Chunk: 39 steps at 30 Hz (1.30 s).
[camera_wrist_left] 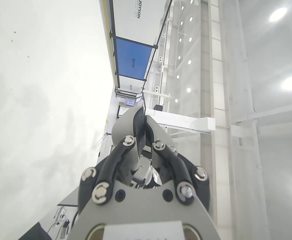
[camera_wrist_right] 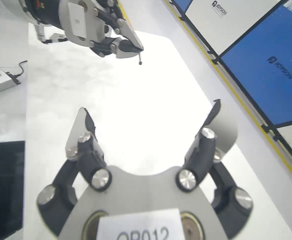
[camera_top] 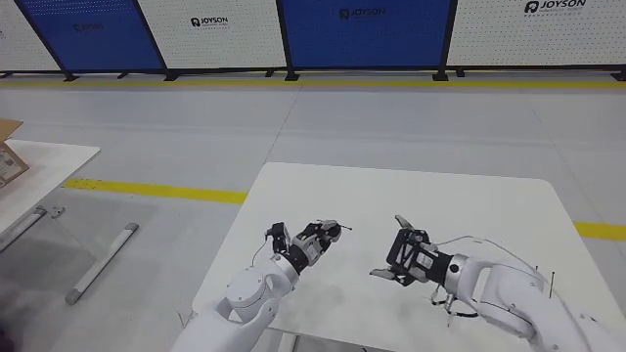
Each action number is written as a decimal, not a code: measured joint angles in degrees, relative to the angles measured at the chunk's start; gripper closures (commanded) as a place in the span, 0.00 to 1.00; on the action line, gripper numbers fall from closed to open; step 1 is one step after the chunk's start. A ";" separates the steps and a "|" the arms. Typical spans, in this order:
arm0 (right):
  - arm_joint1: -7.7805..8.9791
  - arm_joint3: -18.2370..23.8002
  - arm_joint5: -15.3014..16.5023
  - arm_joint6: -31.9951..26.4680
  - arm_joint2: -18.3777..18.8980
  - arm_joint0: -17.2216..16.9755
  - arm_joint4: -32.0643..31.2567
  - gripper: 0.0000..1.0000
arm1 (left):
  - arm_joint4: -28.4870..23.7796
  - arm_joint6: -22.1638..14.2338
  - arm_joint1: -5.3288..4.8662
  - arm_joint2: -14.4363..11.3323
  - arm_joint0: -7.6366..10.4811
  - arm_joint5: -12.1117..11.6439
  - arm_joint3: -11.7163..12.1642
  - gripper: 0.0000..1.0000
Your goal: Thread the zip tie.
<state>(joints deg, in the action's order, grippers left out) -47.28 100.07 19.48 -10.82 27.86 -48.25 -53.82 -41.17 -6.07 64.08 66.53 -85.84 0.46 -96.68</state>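
A thin black zip tie (camera_wrist_right: 140, 58) sticks out of my left gripper (camera_wrist_right: 137, 48), which is shut on it; its small head hangs just below the fingertips. In the top view the left gripper (camera_top: 331, 227) is held over the left-middle of the white table (camera_top: 489, 205), with the tie's end (camera_top: 345, 227) pointing toward the right arm. My right gripper (camera_top: 386, 247) faces it from a short gap away, open and holding nothing. In the right wrist view the right gripper (camera_wrist_right: 150, 106) has its fingers spread wide. The left gripper (camera_wrist_left: 143, 114) has its pads pressed together in the left wrist view.
The table's front edge lies close to both arms. A second table (camera_top: 49, 171) carrying a cardboard box (camera_top: 10, 156) stands at the far left. Blue and white pegboard panels (camera_top: 367, 10) line the back. A flat grey box with a cable (camera_wrist_right: 1, 83) lies off to the side.
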 measured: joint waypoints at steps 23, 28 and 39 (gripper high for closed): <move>3.64 -2.78 0.00 -2.70 -7.23 8.29 62.92 0.00 | 22.34 9.56 0.75 -2.18 -3.42 -13.67 0.49 1.00; 3.64 -2.77 0.00 -2.23 -7.23 8.29 58.78 0.00 | 22.34 9.55 0.74 -2.18 -3.42 -13.66 0.49 1.00; 2.29 -10.16 0.00 -25.58 -1.77 7.68 75.50 0.00 | 22.34 9.55 0.74 -2.18 -3.42 -13.66 0.49 1.00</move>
<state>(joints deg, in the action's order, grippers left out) -44.99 89.91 19.48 -36.40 26.10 -40.57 21.68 -18.83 3.47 64.83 64.35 -89.26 -13.20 -96.19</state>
